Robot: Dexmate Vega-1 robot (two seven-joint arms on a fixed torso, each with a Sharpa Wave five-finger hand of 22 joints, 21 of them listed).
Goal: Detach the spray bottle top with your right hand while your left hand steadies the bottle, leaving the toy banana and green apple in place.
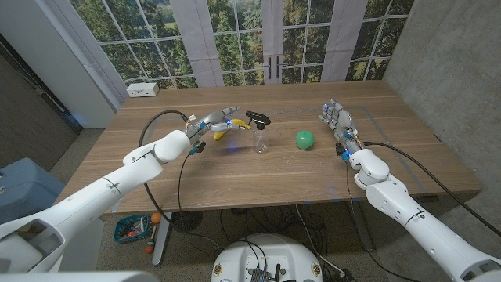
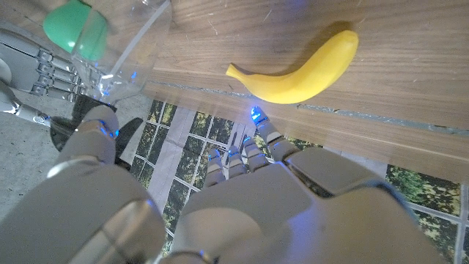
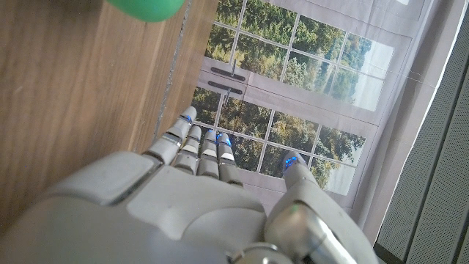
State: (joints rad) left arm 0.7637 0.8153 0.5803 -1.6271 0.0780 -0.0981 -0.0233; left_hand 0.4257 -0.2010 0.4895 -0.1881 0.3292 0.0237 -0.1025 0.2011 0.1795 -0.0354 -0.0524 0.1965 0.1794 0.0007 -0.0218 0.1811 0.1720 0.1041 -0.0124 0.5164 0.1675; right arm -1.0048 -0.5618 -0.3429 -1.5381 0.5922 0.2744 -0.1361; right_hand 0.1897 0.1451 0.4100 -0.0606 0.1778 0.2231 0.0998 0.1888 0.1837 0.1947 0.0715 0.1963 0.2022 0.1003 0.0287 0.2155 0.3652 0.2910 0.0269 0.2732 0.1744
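A clear spray bottle (image 1: 261,140) with a black trigger top (image 1: 258,119) stands upright mid-table. The yellow toy banana (image 1: 222,132) lies just left of it, partly under my left hand (image 1: 213,121), whose fingers stretch toward the bottle top and hold nothing. In the left wrist view the banana (image 2: 300,73) lies past my left hand (image 2: 242,198), with the bottle (image 2: 128,48) beside it. The green apple (image 1: 304,140) sits right of the bottle. My right hand (image 1: 337,122) stands further right with fingers spread toward the windows. Its wrist view shows the right hand (image 3: 212,198) and the apple (image 3: 146,7).
A small white box (image 1: 143,89) sits at the table's (image 1: 258,176) far left corner. Tall windows stand behind the table. A blue bin (image 1: 19,184) and a basket of small items (image 1: 135,228) are on the floor to the left.
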